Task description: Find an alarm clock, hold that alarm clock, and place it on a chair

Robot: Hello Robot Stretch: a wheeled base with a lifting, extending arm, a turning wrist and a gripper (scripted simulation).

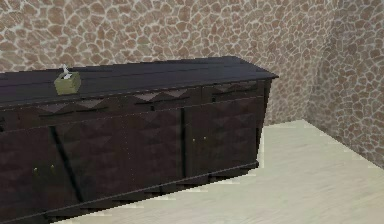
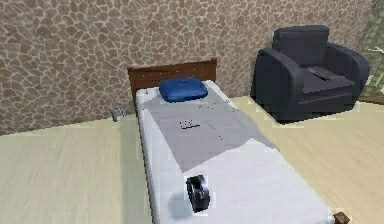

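Note:
A small dark rounded object (image 2: 199, 191) stands on the near part of a bed's white sheet (image 2: 225, 150); its shape is too small to name with certainty. A dark grey armchair (image 2: 305, 70) with an open seat stands against the stone-patterned wall at the arm side view's right, beyond the bed's far corner.
The bed has a brown headboard (image 2: 170, 72), a blue pillow (image 2: 182, 90) and a small flat item (image 2: 187, 125) mid-sheet. In the forward view a long dark sideboard (image 1: 140, 130) carries a small olive box (image 1: 67, 82). Pale floor (image 1: 320, 170) lies open at that view's right.

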